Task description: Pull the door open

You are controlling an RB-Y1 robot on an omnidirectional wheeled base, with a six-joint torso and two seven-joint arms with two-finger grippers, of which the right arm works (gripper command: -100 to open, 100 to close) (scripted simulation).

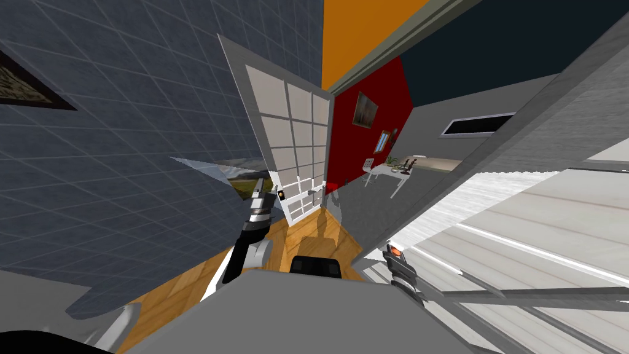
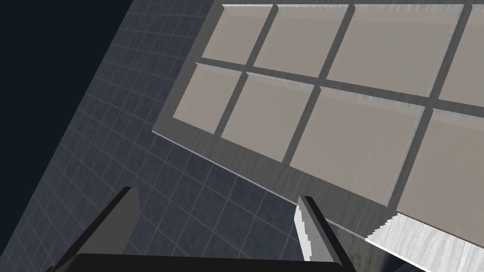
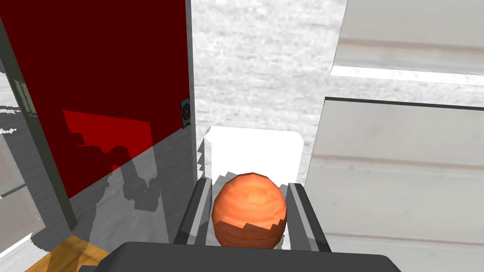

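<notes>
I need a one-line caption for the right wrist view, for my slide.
Right gripper shut on an orange round knob before a white plate, red wall beyond.

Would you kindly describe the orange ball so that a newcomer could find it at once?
Find the red wall and the white door beside it. Before them my right hand is shut on the ball. It is the only round, orange thing among flat surfaces.

ball (image 3: 249, 210) between right fingers (image 3: 301, 212); door (image 1: 295, 147) ahead; table (image 1: 393, 171) beyond
</notes>
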